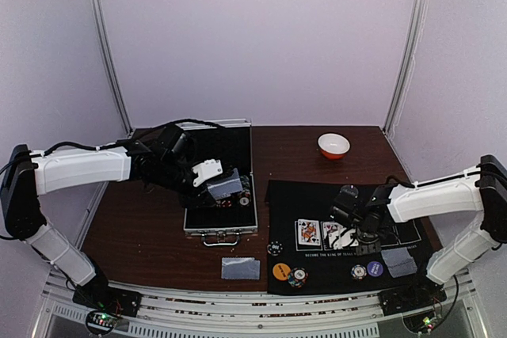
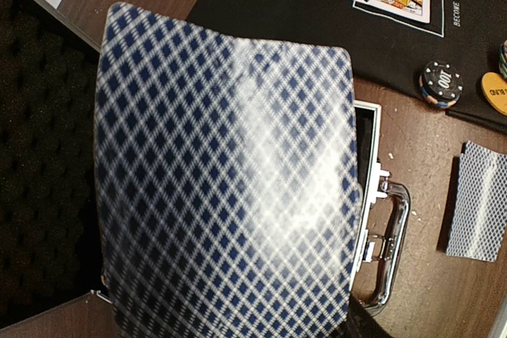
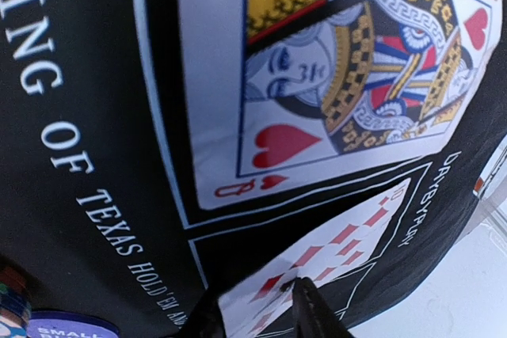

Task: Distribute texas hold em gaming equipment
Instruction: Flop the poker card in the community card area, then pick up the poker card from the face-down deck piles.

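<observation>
One card [image 2: 230, 180] clamped in raised left hand [image 1: 218, 184], right hand [image 3: 261, 310] low over mat [image 1: 285, 203], slightly apart

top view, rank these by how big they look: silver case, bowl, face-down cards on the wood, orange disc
1. silver case
2. face-down cards and bowl: they look about alike, and the bowl sits farther back, so unsure
3. orange disc

A queen of hearts [image 3: 341, 61] lies face up across the upper right of the frame, on a black mat [image 3: 95, 156] with white lettering running down its left side. At lower centre a second card [image 3: 348, 235] with red pips lies face up, its near corner at the right gripper [image 3: 257, 302], whose two dark fingers stand a little apart. A purple disc [image 3: 71, 326] shows at the bottom left, with a stack of chips [image 3: 9, 306] just beside it
</observation>
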